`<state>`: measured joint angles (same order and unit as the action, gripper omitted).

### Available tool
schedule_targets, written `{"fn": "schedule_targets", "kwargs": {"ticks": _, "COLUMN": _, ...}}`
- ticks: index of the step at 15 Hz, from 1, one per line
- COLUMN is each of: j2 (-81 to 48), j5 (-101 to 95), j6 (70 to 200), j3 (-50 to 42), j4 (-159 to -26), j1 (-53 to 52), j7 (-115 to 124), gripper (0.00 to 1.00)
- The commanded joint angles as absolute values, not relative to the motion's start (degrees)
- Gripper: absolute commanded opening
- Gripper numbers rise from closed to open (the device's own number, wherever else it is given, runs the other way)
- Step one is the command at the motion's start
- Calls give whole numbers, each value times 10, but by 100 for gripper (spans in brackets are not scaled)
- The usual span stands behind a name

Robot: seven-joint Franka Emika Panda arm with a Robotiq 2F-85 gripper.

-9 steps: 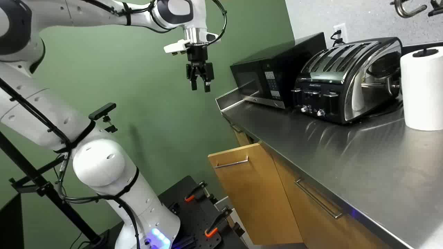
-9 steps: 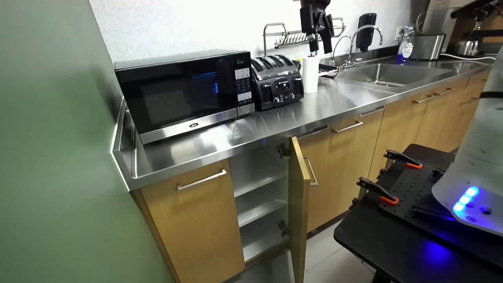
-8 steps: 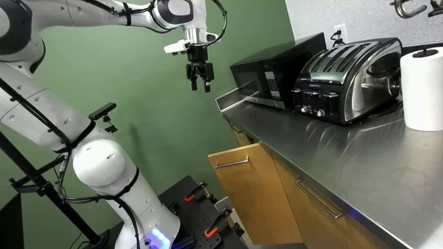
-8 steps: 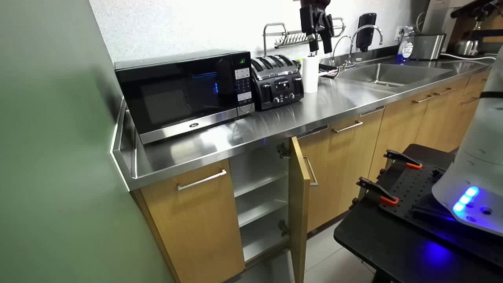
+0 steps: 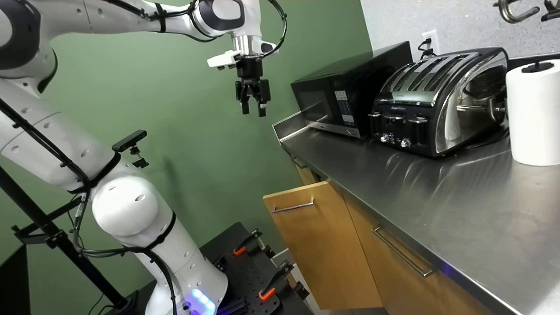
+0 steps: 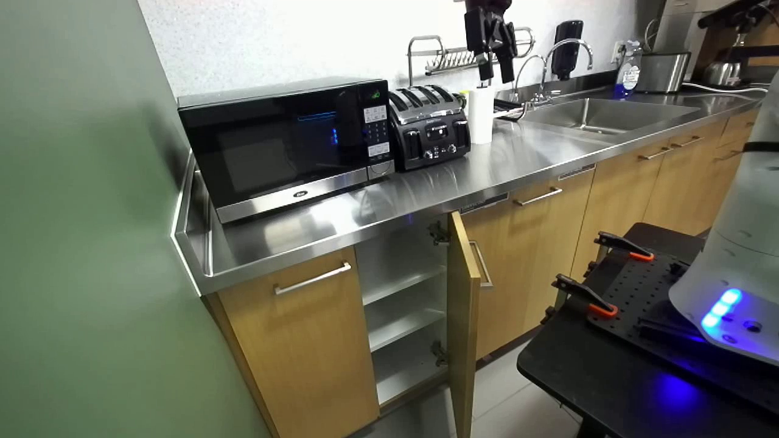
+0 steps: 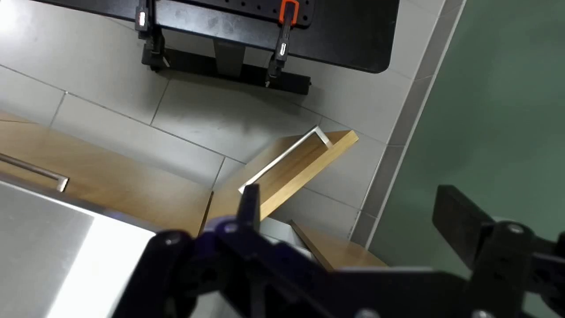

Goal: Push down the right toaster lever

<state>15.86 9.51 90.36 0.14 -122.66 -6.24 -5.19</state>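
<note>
The chrome and black toaster [image 5: 459,94] stands on the steel counter, slots up and control face toward the room; it also shows in an exterior view [image 6: 429,134]. Its right lever [image 5: 418,119] shows near the top of the front face, at the right, also in an exterior view [image 6: 461,123]. My gripper [image 5: 253,111] hangs fingers down in the air, away from the toaster; it also shows in an exterior view [image 6: 496,80]. In the wrist view the gripper [image 7: 348,190] is open, with nothing between its fingers. The toaster is out of the wrist view.
A black microwave [image 6: 274,146] stands beside the toaster's left side. A white paper-towel roll [image 5: 534,118] stands on its right. A cabinet door [image 5: 323,245] hangs open below the counter [image 5: 437,188]. A green wall [image 5: 197,131] is behind the gripper.
</note>
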Motion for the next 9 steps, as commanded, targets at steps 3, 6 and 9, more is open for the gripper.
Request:
{"fn": "schedule_targets", "kwargs": {"ticks": 3, "j2": 159, "j5": 83, "j6": 958, "j3": 6, "j4": -1221, "j1": -33, "j7": -3, "gripper": 100}}
{"fn": "schedule_targets", "kwargs": {"ticks": 6, "j2": 153, "j5": 70, "j6": 1016, "j3": -13, "j4": -1208, "j1": 0, "j7": 21, "gripper": 100}}
{"fn": "schedule_targets", "kwargs": {"ticks": 9, "j2": 143, "j5": 21, "j6": 1094, "j3": -28, "j4": -1205, "j1": 33, "j7": 37, "gripper": 100}}
